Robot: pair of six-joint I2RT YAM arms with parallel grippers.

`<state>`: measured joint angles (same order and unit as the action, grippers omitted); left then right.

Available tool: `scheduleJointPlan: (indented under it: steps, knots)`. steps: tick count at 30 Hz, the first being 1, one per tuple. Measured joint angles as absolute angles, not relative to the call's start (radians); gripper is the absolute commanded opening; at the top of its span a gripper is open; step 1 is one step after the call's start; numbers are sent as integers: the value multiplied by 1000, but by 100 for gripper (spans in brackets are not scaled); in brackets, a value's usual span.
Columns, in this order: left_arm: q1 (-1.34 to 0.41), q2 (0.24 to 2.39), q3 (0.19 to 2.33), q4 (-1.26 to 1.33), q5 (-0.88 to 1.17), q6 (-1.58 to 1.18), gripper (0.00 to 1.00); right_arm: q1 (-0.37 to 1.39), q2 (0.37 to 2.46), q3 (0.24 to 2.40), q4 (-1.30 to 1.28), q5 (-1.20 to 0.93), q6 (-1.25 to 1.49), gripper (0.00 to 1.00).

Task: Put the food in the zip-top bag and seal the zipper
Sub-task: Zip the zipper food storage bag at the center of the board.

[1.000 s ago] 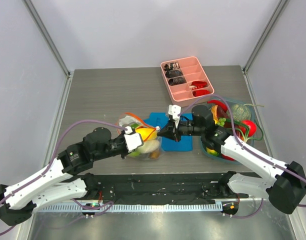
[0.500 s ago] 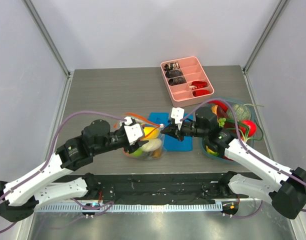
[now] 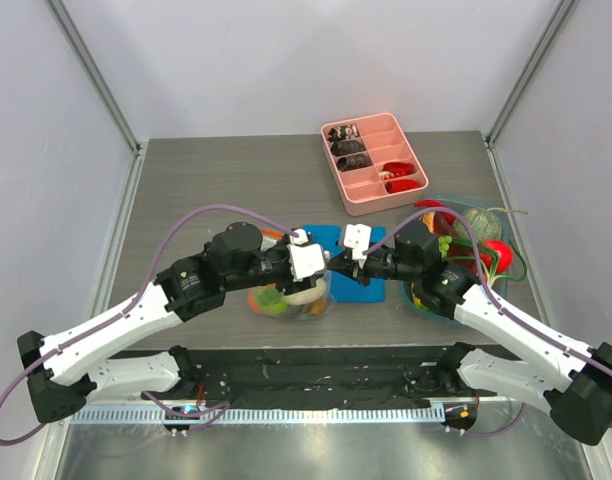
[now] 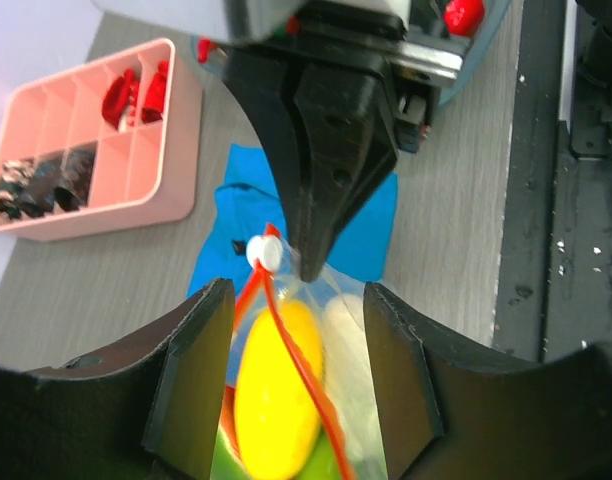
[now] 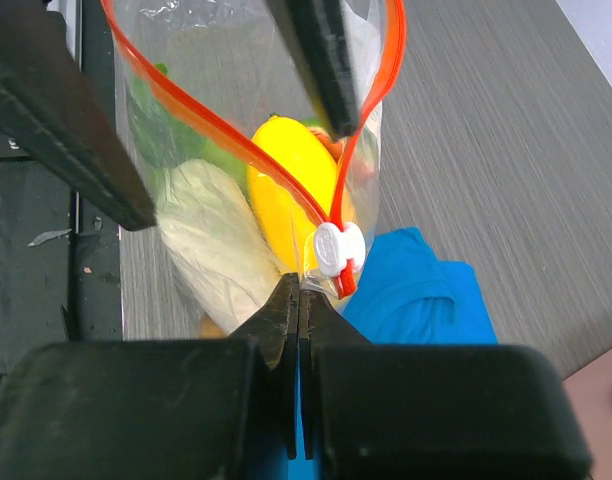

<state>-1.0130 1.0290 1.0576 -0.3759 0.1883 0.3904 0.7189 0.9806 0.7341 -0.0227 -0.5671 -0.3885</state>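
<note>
The zip-top bag (image 3: pixel 286 297) stands at the table's middle front, holding food: a yellow piece (image 4: pixel 276 390), a pale piece (image 5: pixel 211 232) and green below. Its orange-red zipper (image 5: pixel 236 140) gapes in a loop, with the white slider (image 5: pixel 333 248) at the near end. My right gripper (image 5: pixel 299 285) is shut on the bag's clear corner just beside the slider. My left gripper (image 4: pixel 298 300) is open, and its fingers (image 4: pixel 201 380) straddle the bag's top without touching it. The two grippers nearly meet tip to tip (image 3: pixel 326 264).
A blue folded cloth (image 3: pixel 354 280) lies under the right gripper. A blue basket (image 3: pixel 432 304) at the right holds more food, including a red piece (image 3: pixel 496 250). A pink divided tray (image 3: pixel 374 160) sits at the back.
My left gripper has opened and slid right along the bag's top toward the slider. The right gripper stays shut on the bag's corner, shifted slightly right.
</note>
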Motion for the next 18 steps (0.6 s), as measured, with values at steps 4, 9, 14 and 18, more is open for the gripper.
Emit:
scheduleJointPlan:
  steps: [4, 9, 14, 18]
  knots:
    - [-1012, 1035, 1037, -306, 207, 410, 47, 727, 969, 724, -23, -560, -398, 1]
    - [-1005, 1068, 1032, -271, 244, 419, 44, 731, 968, 723, -23, -554, -406, 1]
    - [-977, 1105, 1031, -253, 267, 397, 43, 732, 962, 716, -21, -547, -410, 1]
    - [-959, 1111, 1031, -232, 281, 375, 43, 734, 954, 708, -16, -544, -410, 1]
